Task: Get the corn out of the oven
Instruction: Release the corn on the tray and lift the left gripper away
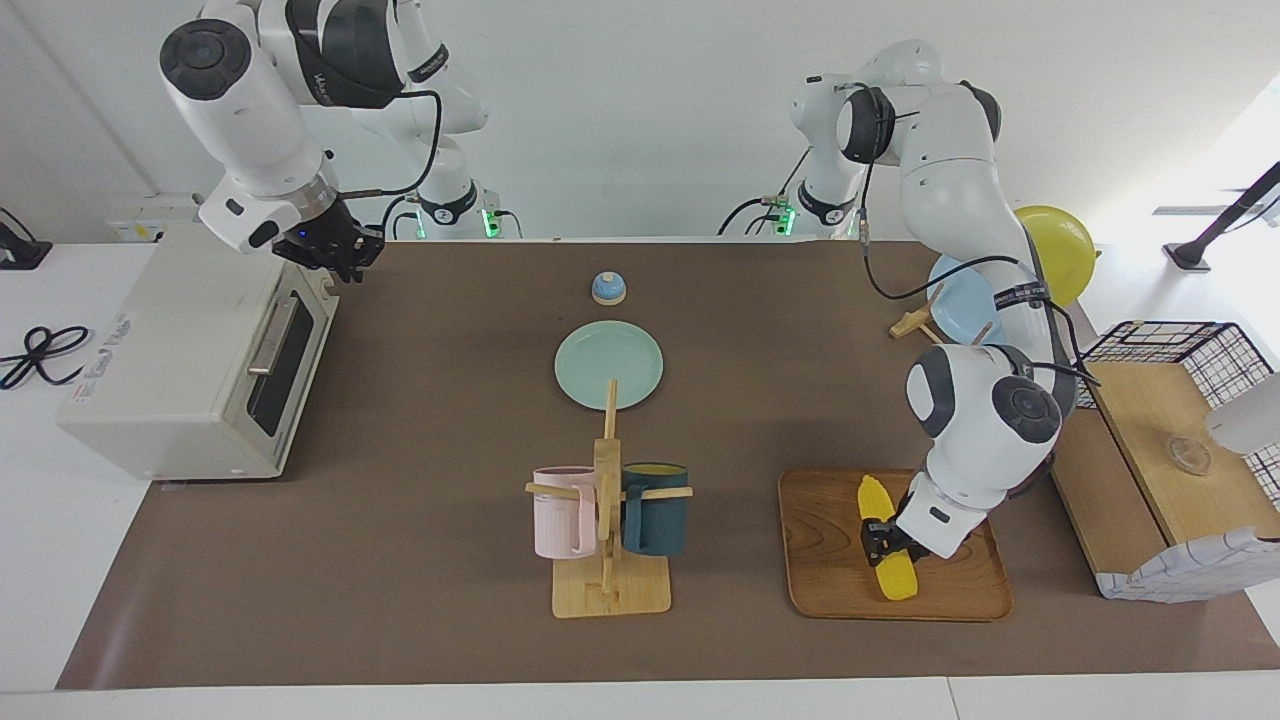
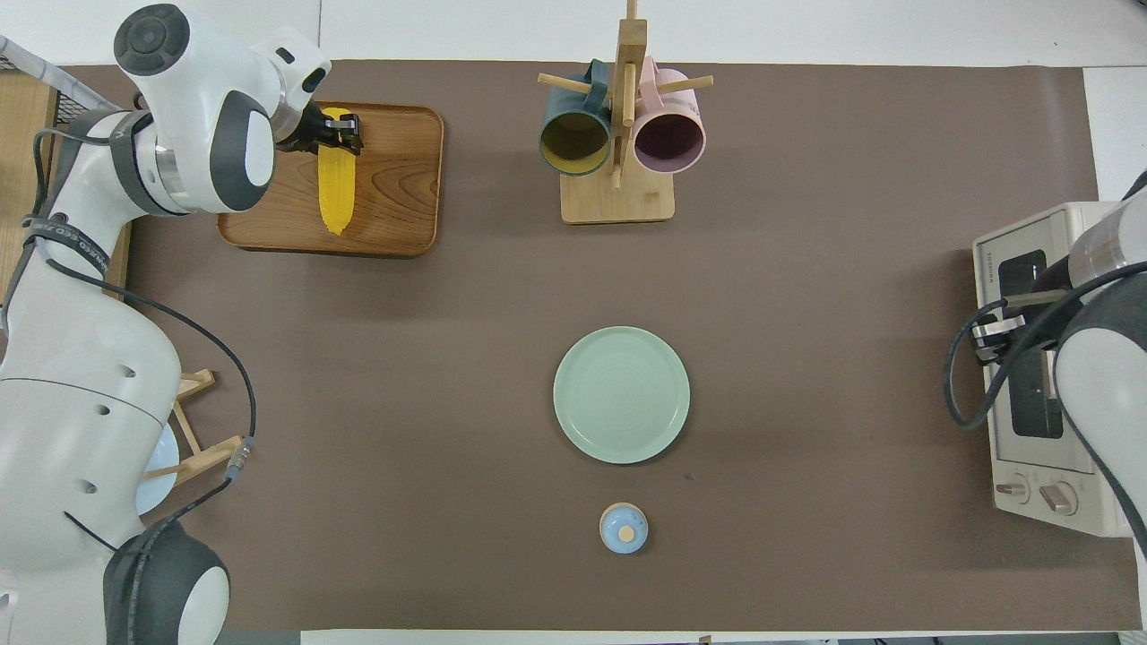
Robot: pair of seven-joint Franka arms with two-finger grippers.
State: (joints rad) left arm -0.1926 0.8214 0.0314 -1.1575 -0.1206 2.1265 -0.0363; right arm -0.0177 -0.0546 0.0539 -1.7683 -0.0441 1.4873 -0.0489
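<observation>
Clamping corn on tray: left pincer; right pincer gape unclear; writing on oven.

The left arm reaches forward and bends steeply down, its wrist tilted, the left tool low and clamped on the corn. The right arm is folded high, wrist angled down, the right tool raised over the oven's top edge; its fingers seem slightly parted
</observation>
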